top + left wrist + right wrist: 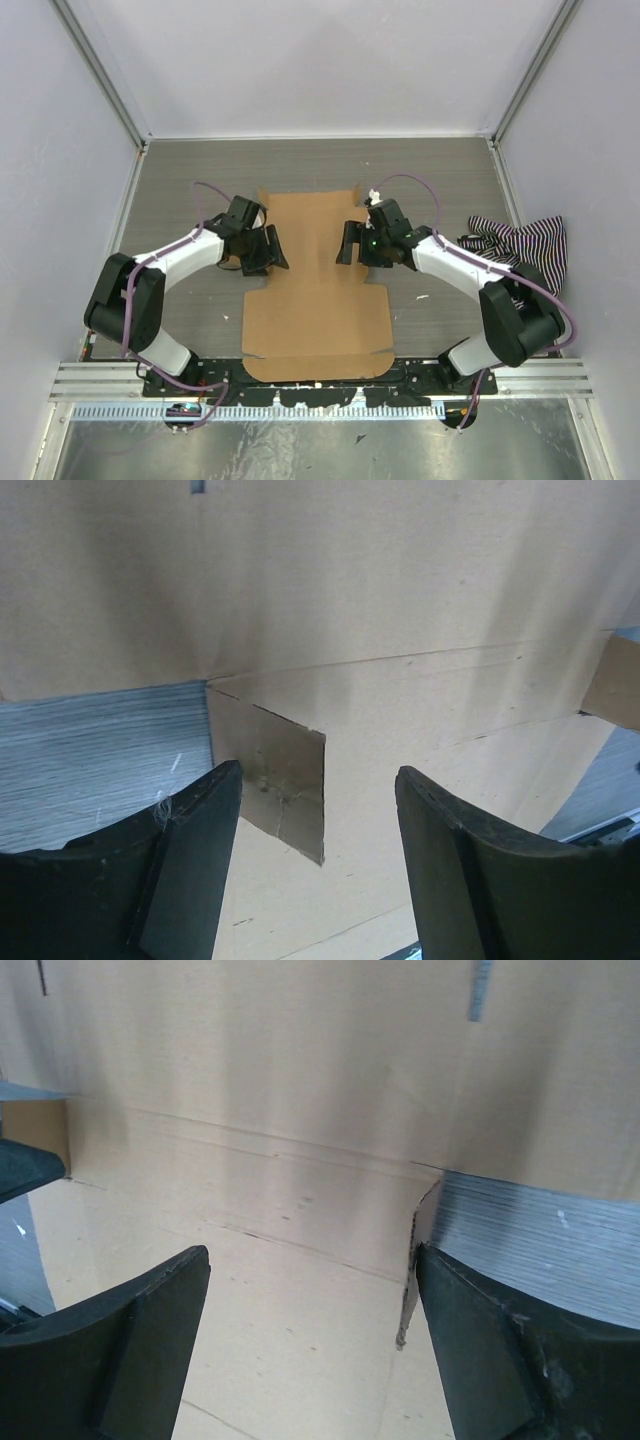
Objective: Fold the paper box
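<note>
The paper box (315,290) lies as a flat brown die-cut sheet in the middle of the table, its back panel reaching toward the far wall. My left gripper (268,250) is at the sheet's left edge, and my right gripper (350,243) is at its right edge. In the left wrist view the left gripper (318,772) is open, and a small raised side flap (288,785) stands between its fingers without being pinched. In the right wrist view the right gripper (312,1252) is open over the sheet, and a thin upturned flap (410,1270) stands just inside its right finger (480,1340).
A black-and-white striped cloth (522,245) lies bunched at the right, beside the right arm. The grey table (440,180) is closed in by white walls at the back and sides. A metal rail (320,380) runs along the near edge, just under the sheet's front flap.
</note>
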